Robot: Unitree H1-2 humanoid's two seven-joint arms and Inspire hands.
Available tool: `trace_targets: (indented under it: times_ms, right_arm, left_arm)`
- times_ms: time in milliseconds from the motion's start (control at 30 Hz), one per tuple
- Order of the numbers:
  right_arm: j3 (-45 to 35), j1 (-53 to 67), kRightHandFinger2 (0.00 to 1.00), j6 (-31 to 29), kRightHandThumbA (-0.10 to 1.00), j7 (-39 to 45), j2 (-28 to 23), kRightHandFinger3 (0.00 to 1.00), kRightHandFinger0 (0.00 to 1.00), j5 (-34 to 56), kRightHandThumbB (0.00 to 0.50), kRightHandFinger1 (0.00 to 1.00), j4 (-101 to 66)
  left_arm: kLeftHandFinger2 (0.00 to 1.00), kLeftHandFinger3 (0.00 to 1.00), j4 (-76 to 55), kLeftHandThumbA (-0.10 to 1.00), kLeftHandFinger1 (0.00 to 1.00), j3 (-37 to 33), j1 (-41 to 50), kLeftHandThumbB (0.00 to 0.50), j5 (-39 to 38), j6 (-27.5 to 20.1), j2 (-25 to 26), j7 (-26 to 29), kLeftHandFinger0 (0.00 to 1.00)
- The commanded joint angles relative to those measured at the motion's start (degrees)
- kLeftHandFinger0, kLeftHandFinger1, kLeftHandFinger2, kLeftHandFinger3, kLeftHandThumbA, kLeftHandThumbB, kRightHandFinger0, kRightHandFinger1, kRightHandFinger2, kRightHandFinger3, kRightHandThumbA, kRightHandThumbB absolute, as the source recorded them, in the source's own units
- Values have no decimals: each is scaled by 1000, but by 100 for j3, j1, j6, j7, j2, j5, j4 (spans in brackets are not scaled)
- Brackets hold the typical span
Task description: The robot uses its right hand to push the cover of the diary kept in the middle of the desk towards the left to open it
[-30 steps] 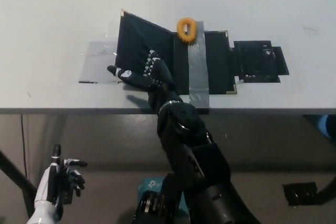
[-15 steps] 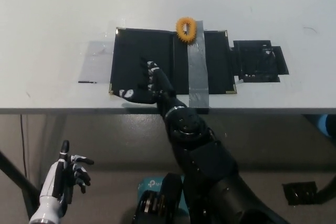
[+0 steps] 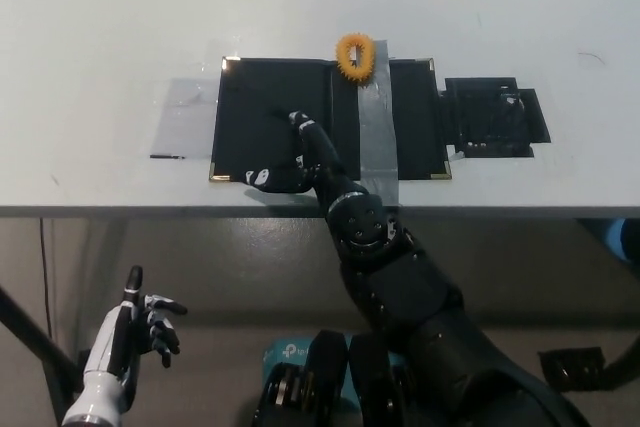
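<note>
White bench [image 3: 120, 27] holds open diary [image 3: 330, 117]; right hand [image 3: 295, 162] spread flat on cover, empty; left hand [image 3: 140, 327] low, fingers apart.

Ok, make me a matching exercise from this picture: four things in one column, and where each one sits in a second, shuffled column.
Things:
1. diary
2. orange ring
3. right hand
4. left hand

Places:
A. below the desk edge, lower left
B. on the diary's left cover, near its front edge
C. lying open flat, mid-desk
D. at the diary's far edge, by the grey tape

Pairs: 1-C, 2-D, 3-B, 4-A
</note>
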Motion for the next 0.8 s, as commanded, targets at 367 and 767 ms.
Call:
trace_targets:
  times_ms: [367, 767]
  right_arm:
    - [-451, 20, 1000, 989, 1000, 666, 60, 1000, 1000, 230, 216, 1000, -1100]
    - [-1262, -267, 1000, 2003, 1000, 441, -389, 1000, 976, 2733, 194, 1000, -3600]
  left_arm:
    - [186, 341, -127, 1000, 206, 91, -94, 442, -68, -87, 122, -55, 159]
    - [213, 358, -193, 1000, 227, 133, 25, 428, -62, -95, 112, -48, 201]
